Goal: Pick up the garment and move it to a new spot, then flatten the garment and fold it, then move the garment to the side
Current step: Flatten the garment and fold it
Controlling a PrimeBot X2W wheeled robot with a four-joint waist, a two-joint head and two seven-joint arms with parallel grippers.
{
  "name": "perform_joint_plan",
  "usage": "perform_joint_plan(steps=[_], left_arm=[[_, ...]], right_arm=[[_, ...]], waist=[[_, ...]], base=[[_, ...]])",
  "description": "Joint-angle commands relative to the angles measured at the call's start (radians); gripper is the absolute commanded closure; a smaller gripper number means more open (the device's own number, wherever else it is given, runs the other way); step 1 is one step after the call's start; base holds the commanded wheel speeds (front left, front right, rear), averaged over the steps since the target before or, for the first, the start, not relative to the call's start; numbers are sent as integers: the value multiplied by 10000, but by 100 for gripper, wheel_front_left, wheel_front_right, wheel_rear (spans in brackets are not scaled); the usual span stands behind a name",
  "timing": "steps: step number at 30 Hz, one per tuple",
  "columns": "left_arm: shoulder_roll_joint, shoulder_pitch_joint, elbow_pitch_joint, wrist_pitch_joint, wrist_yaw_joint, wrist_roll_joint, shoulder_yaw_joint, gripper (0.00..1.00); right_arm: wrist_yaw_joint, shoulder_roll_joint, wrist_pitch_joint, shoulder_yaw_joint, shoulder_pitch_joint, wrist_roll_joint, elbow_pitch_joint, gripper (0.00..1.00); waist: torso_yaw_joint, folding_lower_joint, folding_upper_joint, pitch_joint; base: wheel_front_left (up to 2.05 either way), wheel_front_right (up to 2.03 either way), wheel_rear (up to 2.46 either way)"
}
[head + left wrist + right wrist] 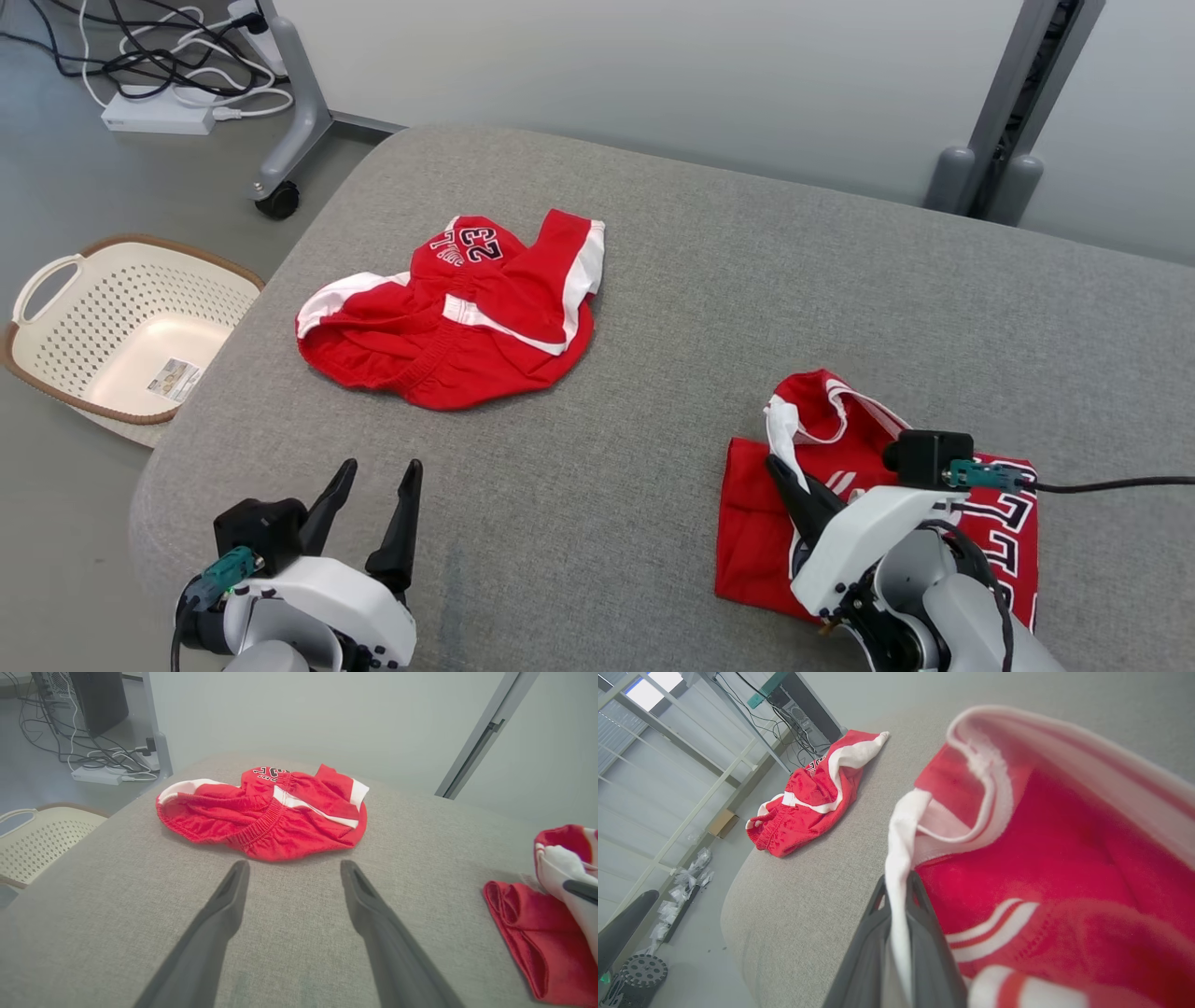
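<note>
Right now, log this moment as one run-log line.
left hand: open, above pad | right hand: shut on white trim of jersey | shorts: crumpled, apart from both

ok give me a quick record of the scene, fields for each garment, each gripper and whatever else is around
surface: grey, padded
shorts: red with white trim, crumpled, toward the back left, nothing touching them
jersey: red, near the front right, one corner lifted
right gripper: shut on the jersey's white edging
left gripper: open, holding nothing, over the front left
basket: cream, on the floor to the left
</note>
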Motion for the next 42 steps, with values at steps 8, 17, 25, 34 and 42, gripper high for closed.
perform_joint_plan(steps=[8, 17, 25, 34, 42], left_arm=[[55, -163, 38, -44, 3, -26, 83, 0], [101, 14, -41, -56, 82, -36, 102, 0], [167, 196, -139, -57, 150, -51, 111, 0], [175, 235, -279, -43, 171, -67, 67, 0], [172, 97, -256, 19, 145, -60, -35, 0]], right_arm=[[3, -46, -786, 1042, -813, 934, 1171, 0], [3, -57, -1353, 1691, -961, 1592, 512, 0], [3, -707, -1706, 1568, -528, 1808, -1467, 0], [3, -1535, -1317, -345, 642, 981, -2842, 0], [3, -1133, -320, -613, 1892, 245, -3838, 0]], waist=[[103, 0, 0, -11], [-386, 0, 0, -124], [-1222, 0, 0, -219], [-1911, 0, 0, -211], [-1997, 0, 0, -195]], base=[[0, 0, 0], [0, 0, 0], [0, 0, 0], [0, 0, 0], [0, 0, 0]])
